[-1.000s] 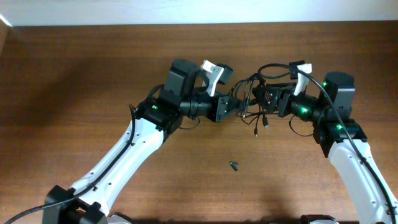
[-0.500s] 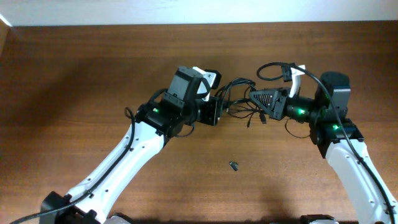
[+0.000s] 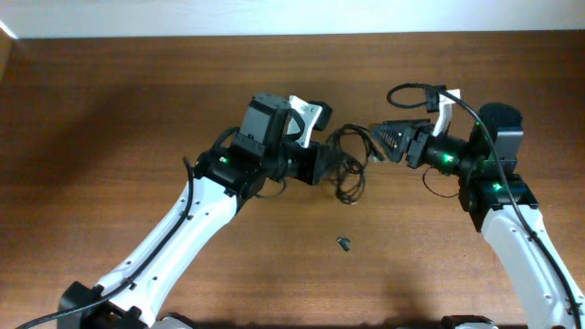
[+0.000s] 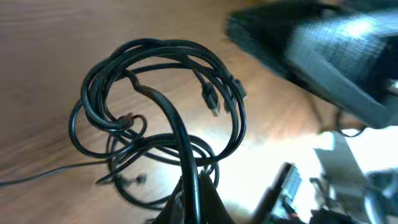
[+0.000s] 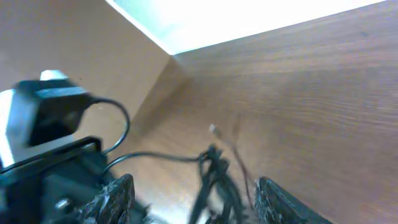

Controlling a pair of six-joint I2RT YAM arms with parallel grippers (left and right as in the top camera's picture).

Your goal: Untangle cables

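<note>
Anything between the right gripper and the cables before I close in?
Nothing visible. The right gripper, its fingers open, faces the cables directly. The left gripper pinches the bundle from the opposite side, and the small loose piece lies on the table, off that path.

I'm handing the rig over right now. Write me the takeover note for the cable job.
Left claw: shut on a strand of the cables.
Right claw: open, just right of the bundle, gripping nothing.
Cables: one looped tangle between the two claws, mid-table.
Done: no cable is separated yet.
Left: grip a second strand with the right claw and work the loops apart.
A small dark loose piece lies apart, nearer the arm bases.
</note>
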